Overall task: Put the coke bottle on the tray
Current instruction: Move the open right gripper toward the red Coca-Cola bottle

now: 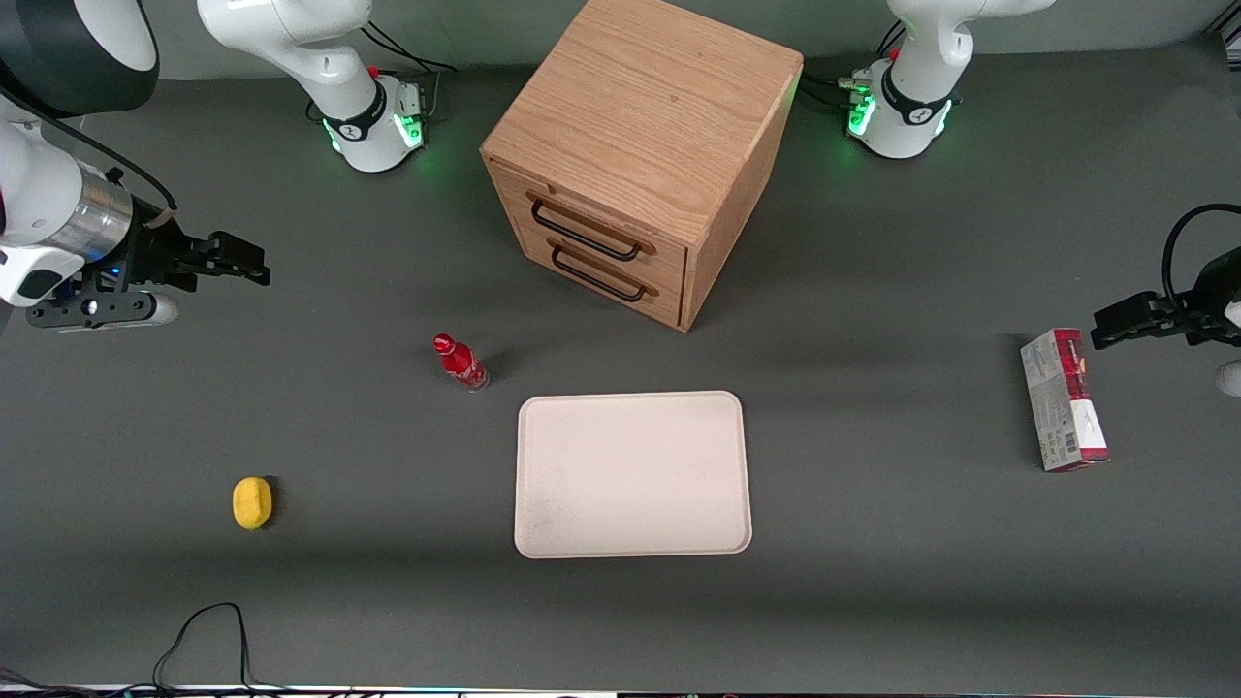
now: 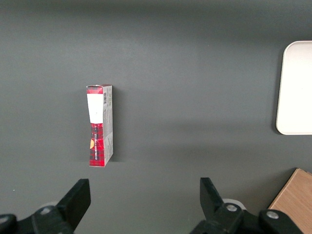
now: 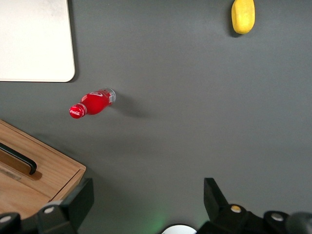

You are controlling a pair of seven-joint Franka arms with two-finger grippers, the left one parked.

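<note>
Starting: nothing done yet
end effector (image 1: pixel 254 267): hanging released, well apart from coke bottle (image 1: pixel 460 361)
bottle: standing on bench beside tray (image 1: pixel 632 473)
remaining: grasping, placing

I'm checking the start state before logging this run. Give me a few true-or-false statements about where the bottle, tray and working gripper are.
1. The tiny red coke bottle with a red cap stands on the grey table, off the tray. True.
2. The large flat cream rectangular tray already carries a yellow object. False: nothing lies on it; the small yellow object lies on the table toward the working arm's end.
3. The right arm's gripper is shut on the coke bottle. False: its jaws are open, holding nothing, well apart from the bottle, toward the working arm's end.
4. The wooden drawer cabinet with two black handles is farther from the front camera than the tray. True.
</note>
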